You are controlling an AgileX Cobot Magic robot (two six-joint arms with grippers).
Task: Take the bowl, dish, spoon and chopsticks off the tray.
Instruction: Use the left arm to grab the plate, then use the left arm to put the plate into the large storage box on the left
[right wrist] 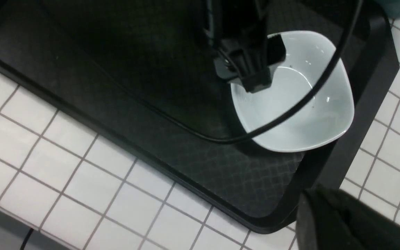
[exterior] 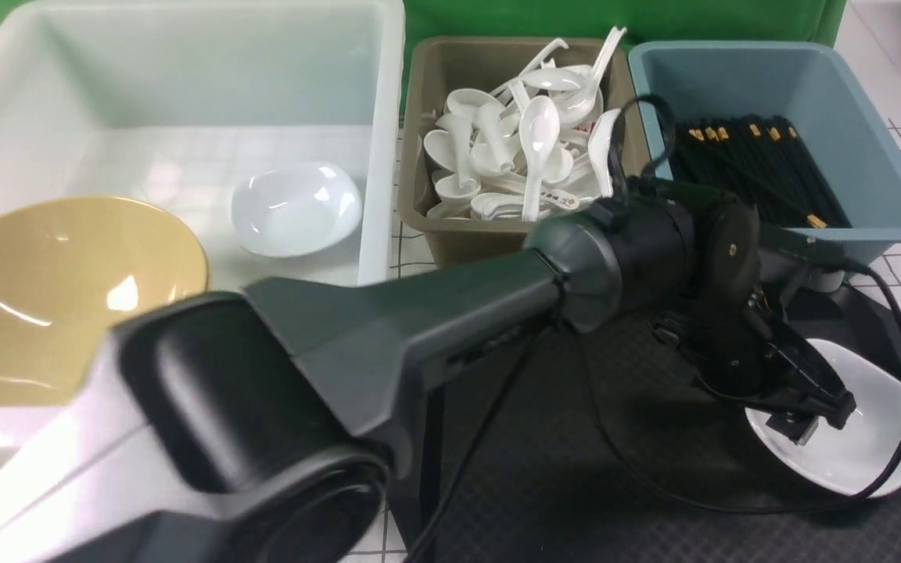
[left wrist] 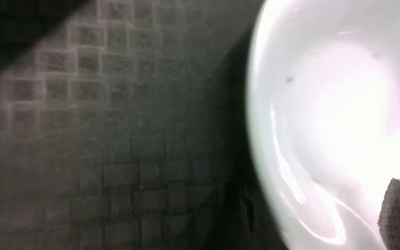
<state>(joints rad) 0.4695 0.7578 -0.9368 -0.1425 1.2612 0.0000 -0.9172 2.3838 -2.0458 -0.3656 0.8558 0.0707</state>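
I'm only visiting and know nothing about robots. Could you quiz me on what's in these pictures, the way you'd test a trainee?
1. Which thing lies on the black tray? A) a fork B) the white dish C) a cup
2. True or false: the yellow bowl is off the tray.
3. Fill in: the gripper down at the dish's rim belongs to the robot's ____ arm.

Key: 1 B. 2 True; it sits over on the left, away from the tray. 3 Left; that arm reaches right across the front view.
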